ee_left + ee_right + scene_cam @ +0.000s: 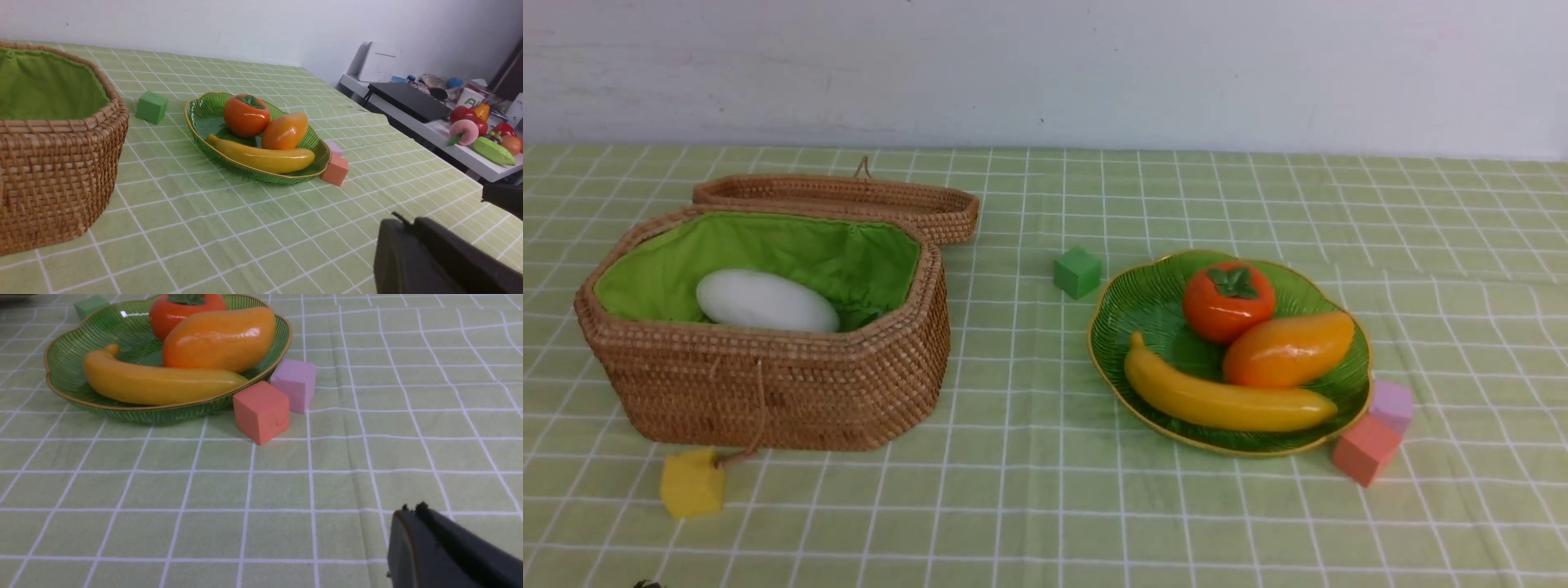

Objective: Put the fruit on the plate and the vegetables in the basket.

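The green ribbed plate [1143, 314] stands right of centre and holds the persimmon [1227, 300], the mango [1288, 349] and the banana [1229, 400]. It also shows in the left wrist view [202, 116] and the right wrist view [67, 359]. The open wicker basket [768, 384] stands at the left with the white radish [766, 301] on its green lining. I see no carrot or eggplant. My left gripper [402, 222] is shut and empty, well above the cloth near the table's front. My right gripper [410, 510] is shut and empty, short of the plate.
The basket's lid [841, 200] lies behind it. A yellow cube [692, 483] sits by the basket's cord. A green cube [1077, 272] is left of the plate. A salmon cube [1365, 449] and a lilac cube [1391, 405] touch its right side. A side table [433, 130] with clutter stands beyond the table.
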Motion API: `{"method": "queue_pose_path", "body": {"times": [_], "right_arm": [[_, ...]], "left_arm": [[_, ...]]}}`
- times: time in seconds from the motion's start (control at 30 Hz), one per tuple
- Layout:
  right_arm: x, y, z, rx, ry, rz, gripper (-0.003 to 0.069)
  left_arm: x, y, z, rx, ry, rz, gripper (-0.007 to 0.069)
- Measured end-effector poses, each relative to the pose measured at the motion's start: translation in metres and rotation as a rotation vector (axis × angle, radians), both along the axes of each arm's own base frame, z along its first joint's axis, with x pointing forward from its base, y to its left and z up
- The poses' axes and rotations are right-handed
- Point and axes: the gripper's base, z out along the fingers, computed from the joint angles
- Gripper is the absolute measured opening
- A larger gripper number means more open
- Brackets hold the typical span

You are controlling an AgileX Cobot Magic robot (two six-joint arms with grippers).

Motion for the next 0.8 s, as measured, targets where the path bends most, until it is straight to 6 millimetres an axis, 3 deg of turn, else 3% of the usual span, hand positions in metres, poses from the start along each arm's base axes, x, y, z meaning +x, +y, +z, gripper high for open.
{"method": "queue_pose_path", "body": {"times": [0.67, 0.8], "right_arm": [[0.0000, 0.0000, 0.0000, -0.001, 0.000, 0.000, -0.0003], [0.0000, 0.0000, 0.0000, -0.001, 0.000, 0.000, 0.0001]], "left_arm": [[0.0004, 0.0000, -0.0008, 0.015, -0.016, 0.003, 0.0029], [0.0054, 0.0030, -0.0091, 0.020, -0.014, 0.125, -0.0013]]}}
